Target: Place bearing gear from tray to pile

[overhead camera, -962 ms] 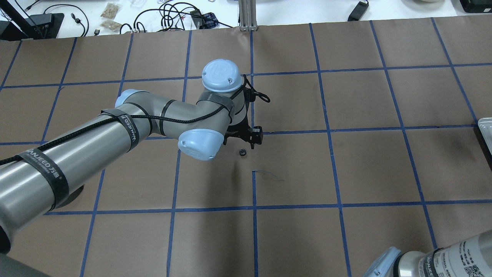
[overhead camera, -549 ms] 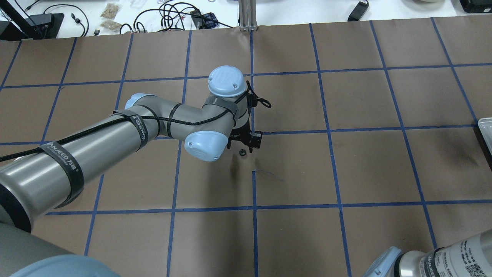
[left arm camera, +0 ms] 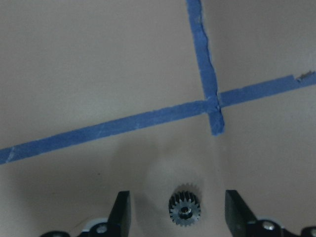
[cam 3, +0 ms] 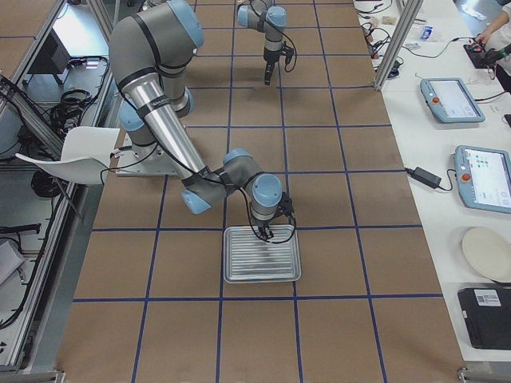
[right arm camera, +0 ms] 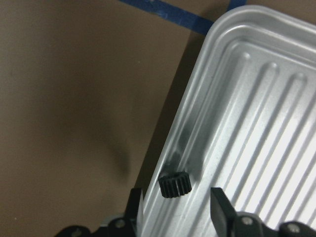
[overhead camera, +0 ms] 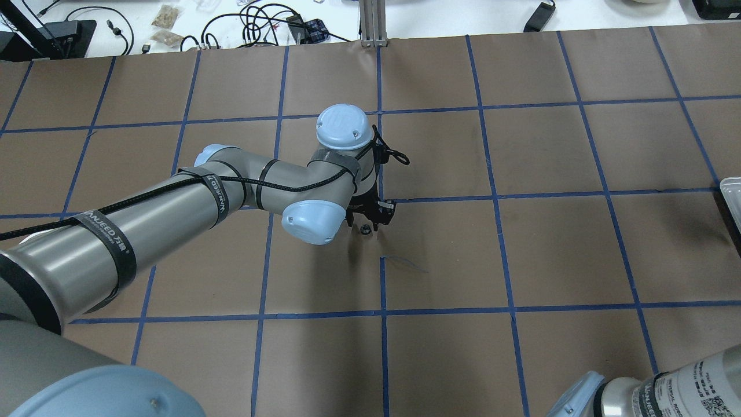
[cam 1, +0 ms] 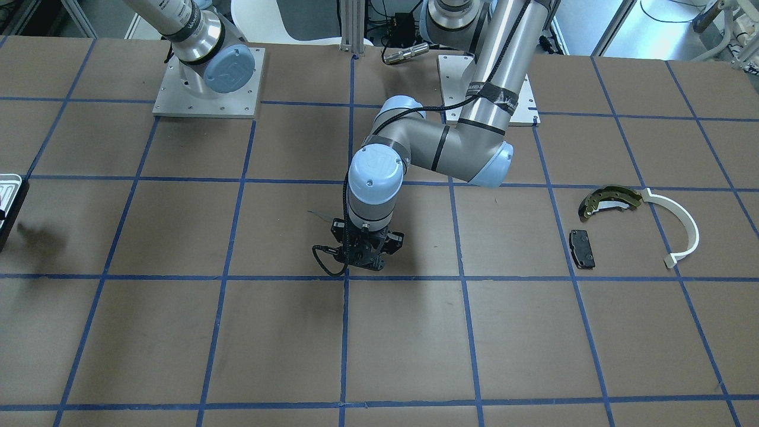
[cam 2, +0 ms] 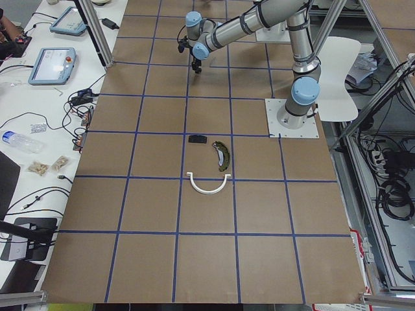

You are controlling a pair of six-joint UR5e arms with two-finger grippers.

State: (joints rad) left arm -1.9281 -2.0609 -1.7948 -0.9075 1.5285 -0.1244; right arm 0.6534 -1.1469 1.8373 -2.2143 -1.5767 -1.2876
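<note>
- Check the left gripper [left arm camera: 178, 212]: wide open, empty — straddling the bearing gear [left arm camera: 183, 211] flat on the table [left arm camera: 74, 74], set to pinch.
- The right gripper [right arm camera: 175, 210], open and empty, brackets a second gear [right arm camera: 175, 184] just inside the tray [right arm camera: 256, 123] rim.
- The pile [cam 1: 609, 200] lies well apart, on the left gripper's side.

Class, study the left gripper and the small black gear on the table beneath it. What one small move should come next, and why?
Probably closing the left gripper on the gear. The wrist view shows its fingers open on either side of the gear, which lies flat on the table roughly centred between them, not yet held and far from the pile.
</note>
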